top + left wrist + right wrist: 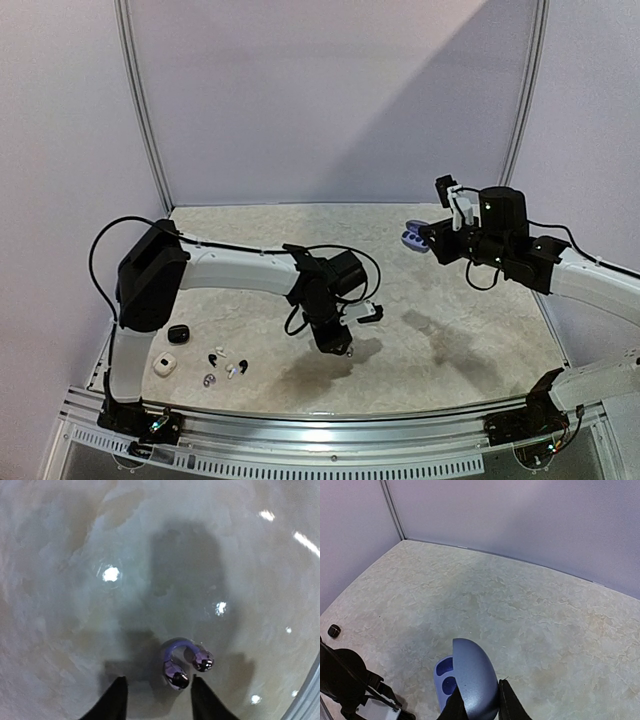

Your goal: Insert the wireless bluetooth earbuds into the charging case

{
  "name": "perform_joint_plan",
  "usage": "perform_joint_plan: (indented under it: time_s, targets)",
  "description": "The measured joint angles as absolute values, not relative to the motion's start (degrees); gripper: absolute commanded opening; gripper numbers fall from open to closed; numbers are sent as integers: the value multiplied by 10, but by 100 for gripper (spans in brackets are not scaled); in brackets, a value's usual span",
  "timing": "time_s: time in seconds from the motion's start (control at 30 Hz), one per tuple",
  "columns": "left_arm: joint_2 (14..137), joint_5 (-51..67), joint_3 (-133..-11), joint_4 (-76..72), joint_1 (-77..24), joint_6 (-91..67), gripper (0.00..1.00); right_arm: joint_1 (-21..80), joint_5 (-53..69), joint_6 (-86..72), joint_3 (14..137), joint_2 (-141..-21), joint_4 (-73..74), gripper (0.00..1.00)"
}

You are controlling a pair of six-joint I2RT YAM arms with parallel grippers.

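Biggest thing first: the pale marbled table, with both my arms out over it. My right gripper is raised on the far right side, fingers pinching the lavender charging case from both sides. Its lid is flipped up and the wells are showing. I reckon I hold it aloft like that so an earbud can be brought straight to it.

Over at the near left sit a black case and a white case, out of the way of the work. The spare earbuds lie scattered just beside them.

Now my left gripper, mid-table: fingers spread, nothing clamped. The lavender earbud is right there between the tips, a little hooked thing with two glossy ends. Whether it brushes my right fingertip or lies flat on the table, I cannot tell. It's well apart from its case, so the insertion isn't done yet.
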State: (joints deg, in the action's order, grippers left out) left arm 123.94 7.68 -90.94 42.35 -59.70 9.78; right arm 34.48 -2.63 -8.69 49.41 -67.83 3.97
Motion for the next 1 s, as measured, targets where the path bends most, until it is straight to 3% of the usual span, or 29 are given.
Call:
perform_joint_plan:
  time_s: [0.1, 0.4, 0.57, 0.67, 0.77, 1.0]
  targets:
    - [1236, 92, -908, 432, -597, 106, 66, 336, -1, -82, 495, -678, 44, 8]
    - [1131, 146, -854, 469, -573, 181, 67, 326, 73, -52, 562, -690, 62, 8]
    - [997, 237, -784, 451, -484, 200, 73, 322, 164, -46, 613, -720, 59, 8]
    - [892, 303, -706, 366, -397, 195, 82, 322, 225, -49, 634, -747, 28, 9]
    - [792, 360, -621, 246, -329, 182, 84, 324, 276, -73, 638, -777, -50, 10]
    - [769, 478, -562, 18, -306, 133, 85, 378, 303, -105, 751, -884, -123, 10]
